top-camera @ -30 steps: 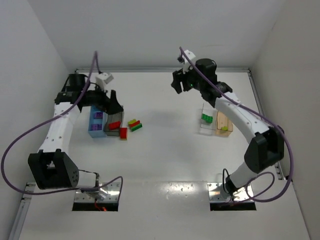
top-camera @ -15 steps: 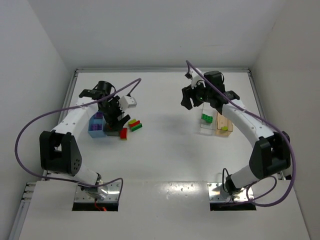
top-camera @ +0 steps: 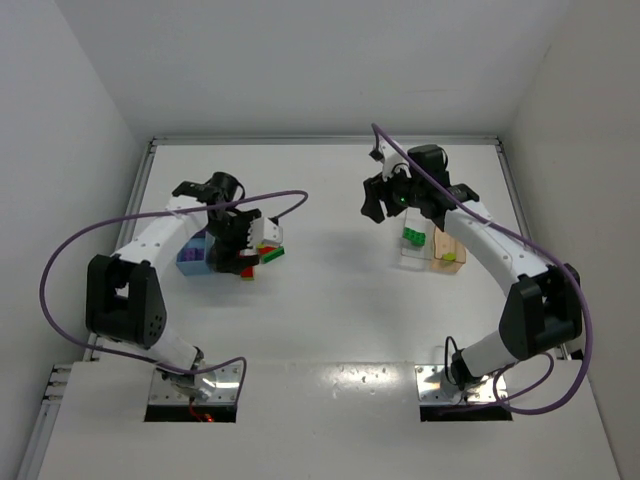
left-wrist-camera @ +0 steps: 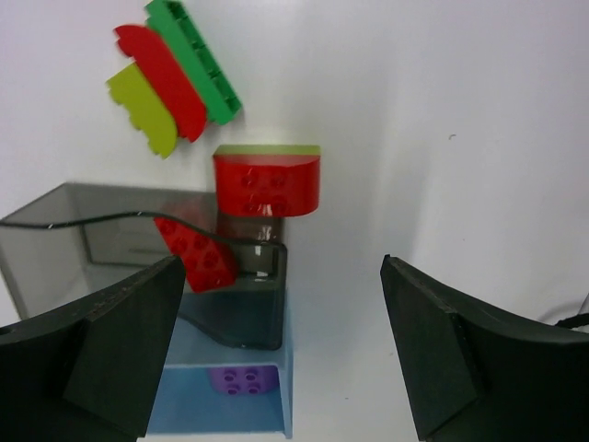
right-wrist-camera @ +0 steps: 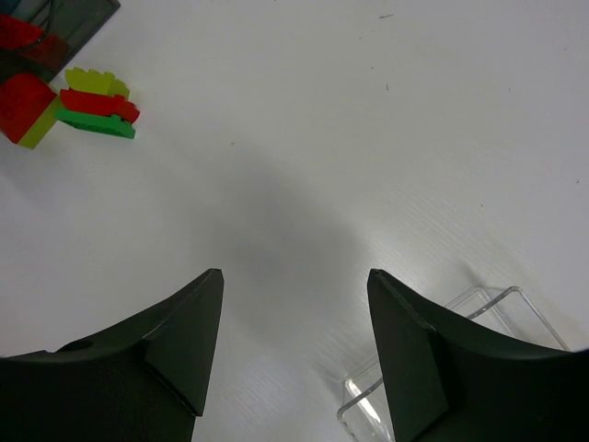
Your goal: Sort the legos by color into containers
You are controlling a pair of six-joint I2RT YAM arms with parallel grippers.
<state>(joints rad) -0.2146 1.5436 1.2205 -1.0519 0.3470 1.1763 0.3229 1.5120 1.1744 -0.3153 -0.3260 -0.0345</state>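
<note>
My left gripper (top-camera: 238,248) is open and empty, hovering over the dark smoky-grey bin (left-wrist-camera: 110,241), which holds a red lego (left-wrist-camera: 196,255). Next to it, the light blue bin (left-wrist-camera: 276,405) holds a purple lego (left-wrist-camera: 244,379). Just beyond the grey bin lie a red brick with a yellow-green layer (left-wrist-camera: 267,181) and a stack of green, red and yellow-green bricks (left-wrist-camera: 170,74). My right gripper (top-camera: 373,200) is open and empty above bare table, left of the clear bin (top-camera: 405,258), which holds a green lego (top-camera: 412,237). The tan-orange bin (top-camera: 441,240) holds a yellow-green lego (top-camera: 450,257).
White walls close in the table at the back and on both sides. The metal base plates (top-camera: 195,385) sit at the near edge. A purple cable (top-camera: 60,270) loops out from the left arm. The clear bin's corner (right-wrist-camera: 497,296) shows by my right fingers.
My left gripper swung right and toward the near side, from beside the light blue bin to over the grey bin and loose bricks. My right gripper dropped nearer the clear bin, then held.
</note>
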